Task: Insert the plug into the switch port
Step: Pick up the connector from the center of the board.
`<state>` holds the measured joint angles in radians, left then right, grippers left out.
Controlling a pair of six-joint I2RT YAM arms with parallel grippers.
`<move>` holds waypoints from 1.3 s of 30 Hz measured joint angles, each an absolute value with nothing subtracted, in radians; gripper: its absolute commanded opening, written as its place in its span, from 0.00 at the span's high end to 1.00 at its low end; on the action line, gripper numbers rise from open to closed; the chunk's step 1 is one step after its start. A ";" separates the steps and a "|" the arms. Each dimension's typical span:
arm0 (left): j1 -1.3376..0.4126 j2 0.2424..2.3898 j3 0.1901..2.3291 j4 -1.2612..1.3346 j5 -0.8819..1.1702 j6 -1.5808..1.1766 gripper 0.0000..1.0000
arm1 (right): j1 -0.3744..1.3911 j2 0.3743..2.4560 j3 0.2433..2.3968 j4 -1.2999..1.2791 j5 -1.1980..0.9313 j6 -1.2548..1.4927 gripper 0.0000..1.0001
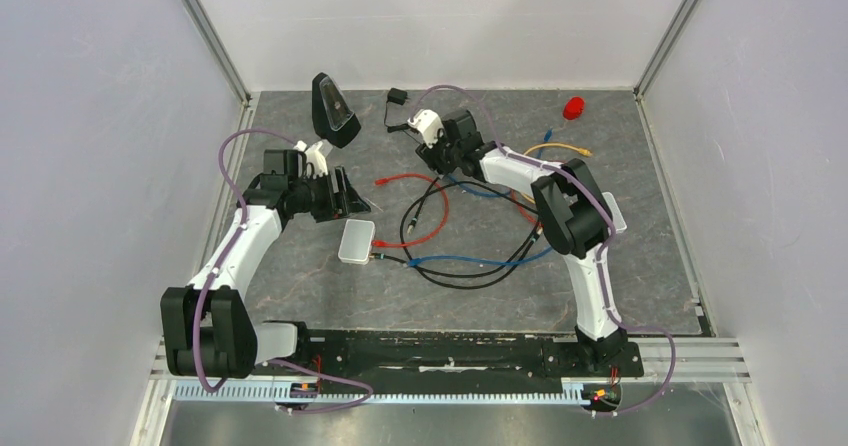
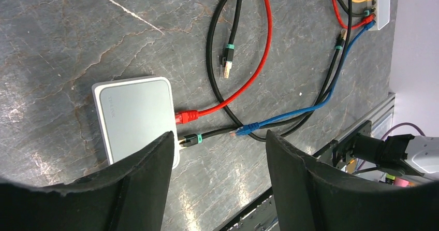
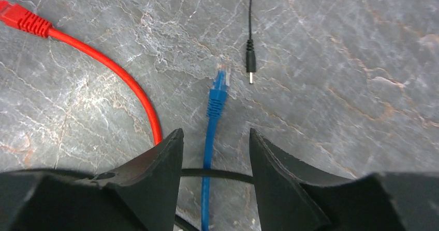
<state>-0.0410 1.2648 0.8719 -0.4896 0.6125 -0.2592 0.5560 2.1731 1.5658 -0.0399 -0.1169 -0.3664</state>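
We found the right gripper point(image 3: 216, 133) half-open, straddling the blue cable point(image 3: 206, 200) behind its loose blue plug point(image 3: 217, 91), apparently for pickup. The left gripper point(image 2: 218, 138) stood wide, empty, above the flat pale grey-white switch box point(image 2: 134, 112), centre left.

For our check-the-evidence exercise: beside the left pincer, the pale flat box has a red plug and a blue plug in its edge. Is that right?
Not quite. The left wrist view shows the red plug in the edge of that pale flat box, but the nearby blue plug lies loose on the table, apart from it.
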 measured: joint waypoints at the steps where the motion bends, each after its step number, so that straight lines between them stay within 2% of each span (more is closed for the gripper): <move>1: -0.041 1.265 0.871 -0.490 0.612 -0.260 0.30 | 0.556 2.189 1.577 -0.045 -0.118 -0.366 0.50; 10: -0.041 1.265 0.870 -0.490 0.612 -0.301 0.31 | 0.553 2.275 1.648 -0.084 -0.157 -0.363 0.57; 12: -0.041 1.265 0.870 -0.490 0.612 -0.303 0.31 | 0.553 2.277 1.649 -0.088 -0.156 -0.362 0.62; 16: -0.041 1.265 0.870 -0.490 0.612 -0.303 0.32 | 0.552 2.289 1.663 -0.088 -0.162 -0.355 0.80; 19: -0.041 1.265 0.870 -0.490 0.612 -0.303 0.32 | 0.552 2.291 1.663 -0.086 -0.164 -0.352 1.00; 27: -0.041 1.265 0.860 -0.430 0.651 -0.334 0.32 | 0.548 2.243 1.576 -0.007 -0.188 -0.369 1.00; 33: -0.048 1.266 0.868 -0.331 0.714 -0.409 0.32 | 0.548 2.001 1.354 0.101 -0.239 -0.382 1.00; 39: -0.104 1.319 0.946 -0.224 0.720 -0.464 0.29 | 0.554 1.798 1.265 0.247 -0.286 -0.395 1.00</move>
